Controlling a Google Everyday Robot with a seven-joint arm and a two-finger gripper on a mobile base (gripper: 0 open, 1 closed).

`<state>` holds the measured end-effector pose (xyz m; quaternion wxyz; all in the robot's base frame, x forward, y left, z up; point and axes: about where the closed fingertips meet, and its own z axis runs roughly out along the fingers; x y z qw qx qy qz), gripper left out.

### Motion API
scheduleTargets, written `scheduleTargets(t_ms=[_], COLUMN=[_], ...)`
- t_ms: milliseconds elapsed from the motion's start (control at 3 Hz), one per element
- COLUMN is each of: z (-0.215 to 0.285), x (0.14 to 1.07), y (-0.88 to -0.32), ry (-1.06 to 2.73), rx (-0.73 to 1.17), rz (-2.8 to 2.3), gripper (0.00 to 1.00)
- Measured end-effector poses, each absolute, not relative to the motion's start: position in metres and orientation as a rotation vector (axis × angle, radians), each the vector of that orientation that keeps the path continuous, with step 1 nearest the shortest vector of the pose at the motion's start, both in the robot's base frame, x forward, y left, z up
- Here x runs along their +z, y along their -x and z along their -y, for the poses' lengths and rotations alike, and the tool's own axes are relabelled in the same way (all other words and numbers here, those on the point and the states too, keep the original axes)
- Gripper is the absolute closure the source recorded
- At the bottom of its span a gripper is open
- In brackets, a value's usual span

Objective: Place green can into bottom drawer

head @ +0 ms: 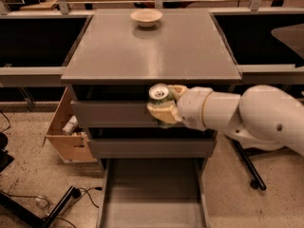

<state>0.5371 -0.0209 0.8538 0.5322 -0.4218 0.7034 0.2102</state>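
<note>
Camera view: claw grips green can midair.

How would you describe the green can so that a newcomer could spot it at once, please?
Find the grey cabinet mid-view. In front of its upper drawer, above the open bottom drawer, the gripper on the white arm is shut on the green can. Its silver top sets it apart from the cream bowl on the cabinet top.
</note>
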Motion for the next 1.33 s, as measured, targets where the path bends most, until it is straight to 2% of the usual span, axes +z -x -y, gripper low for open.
scheduleTargets(t_ms=[333, 667, 1333], z=[0.038, 0.048, 0.066], x=[0.79, 0.719, 0.59], y=[-0.516, -0.519, -0.529], ry=[1.023, 1.032, 0.914], rx=[0.432, 0.406, 0.48], rz=[-1.697, -1.675, -1.697], gripper=[1.0, 1.0, 1.0])
